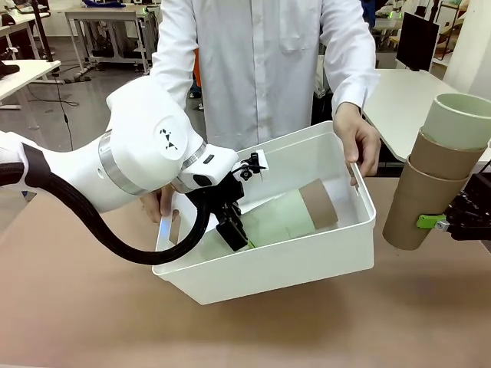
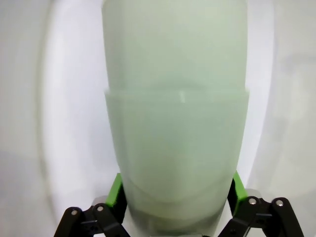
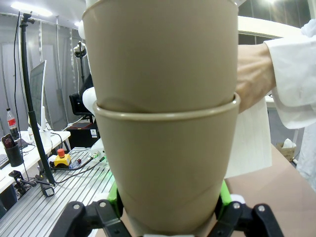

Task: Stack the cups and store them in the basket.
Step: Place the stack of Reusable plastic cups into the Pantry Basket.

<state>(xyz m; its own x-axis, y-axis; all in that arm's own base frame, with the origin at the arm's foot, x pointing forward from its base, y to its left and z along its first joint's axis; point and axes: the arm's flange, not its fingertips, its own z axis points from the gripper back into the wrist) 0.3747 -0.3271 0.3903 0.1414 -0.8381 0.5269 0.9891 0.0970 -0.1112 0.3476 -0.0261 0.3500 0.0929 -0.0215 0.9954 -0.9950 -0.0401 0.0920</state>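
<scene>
Front view: a person at the far side grips both ends of the large white rectangular plastic basket [image 1: 307,261], one person's hand [image 1: 360,142] on its right end and the other [image 1: 163,203] on its left. They tip its opening toward the robot, probably so an arm can reach in easily. It is held above the brown desk [image 1: 92,314]. Inside, a nested stack of matte tapered cups [image 1: 280,218] lies on its side, mint green with a tan-brown one at its right end. The robot's left hand [image 1: 234,234] reaches into the basket at the stack's left end, likely to lay it down. At the right edge, the robot's right hand [image 1: 453,222] holds a second stack [image 1: 430,184], two tan-brown cups with a mint green one on top. This stack is tilted in the air above the desk, outside the basket, apparently waiting its turn.

Left wrist view: the green finger pads [image 2: 114,193] press on either side of the outer mint cup's narrow end, so the left hand is clamped on the lying stack.

Right wrist view: the right hand [image 3: 168,207] is closed around the lower tan-brown cup [image 3: 165,163], which has another seated inside it.
</scene>
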